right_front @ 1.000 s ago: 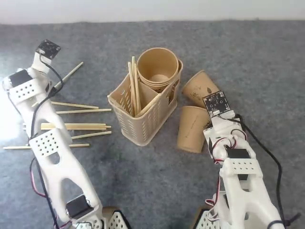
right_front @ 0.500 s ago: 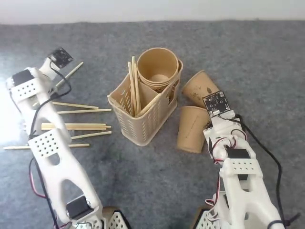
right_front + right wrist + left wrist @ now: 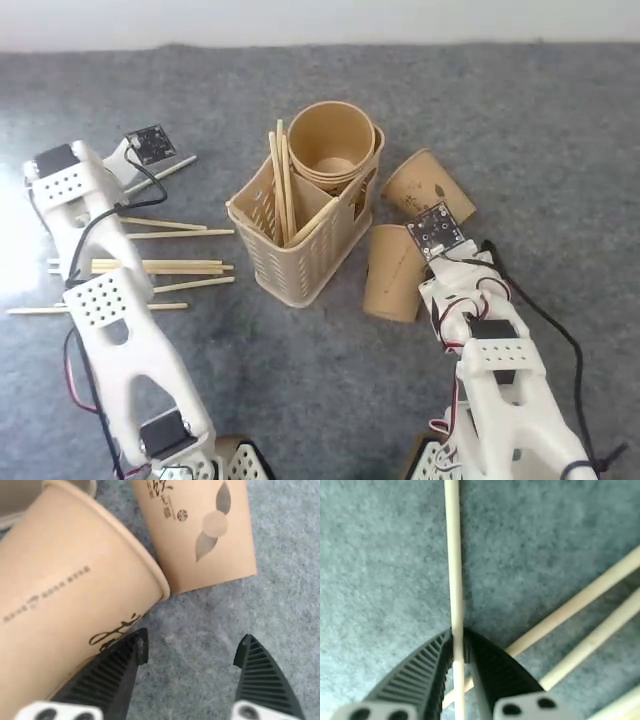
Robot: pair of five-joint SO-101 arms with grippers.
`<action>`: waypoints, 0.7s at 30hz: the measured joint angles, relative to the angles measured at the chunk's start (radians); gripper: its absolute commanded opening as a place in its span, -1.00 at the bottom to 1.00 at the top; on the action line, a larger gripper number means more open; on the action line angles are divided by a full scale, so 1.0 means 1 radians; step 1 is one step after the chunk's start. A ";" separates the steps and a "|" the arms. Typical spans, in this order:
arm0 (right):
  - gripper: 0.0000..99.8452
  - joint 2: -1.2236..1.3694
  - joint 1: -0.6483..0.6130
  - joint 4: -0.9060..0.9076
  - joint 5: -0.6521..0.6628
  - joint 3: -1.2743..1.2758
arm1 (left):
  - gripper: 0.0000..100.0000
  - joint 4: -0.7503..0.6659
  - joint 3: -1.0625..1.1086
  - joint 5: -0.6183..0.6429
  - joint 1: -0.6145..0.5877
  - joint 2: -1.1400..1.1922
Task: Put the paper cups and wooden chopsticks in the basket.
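the right gripper (image 3: 192,647) gapes wide open next to a paper cup (image 3: 60,590) lying on its side just beside the basket (image 3: 290,265); farther off, across the basket, the left gripper (image 3: 457,640) is pinched tight on one wooden chopstick (image 3: 452,555) above the grey mat (image 3: 520,110).

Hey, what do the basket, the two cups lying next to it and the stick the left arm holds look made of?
Basket: likely moulded plastic, beige and smooth, with rows of slots in its walls. Cups: paper, matte tan, with a rolled rim and printed marks. Chopstick in the left gripper: probably wood or bamboo, pale and unvarnished-looking.
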 measured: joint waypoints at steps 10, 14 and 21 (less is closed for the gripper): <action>-0.42 0.000 0.000 -0.006 0.000 0.000 | -0.98 0.127 -0.052 0.127 0.011 -0.054; -0.42 0.000 0.000 -0.009 0.000 0.000 | -0.98 0.150 -0.054 0.236 0.038 -0.175; -0.42 0.000 0.000 -0.009 0.000 0.000 | -0.98 0.155 0.071 0.388 0.120 -0.535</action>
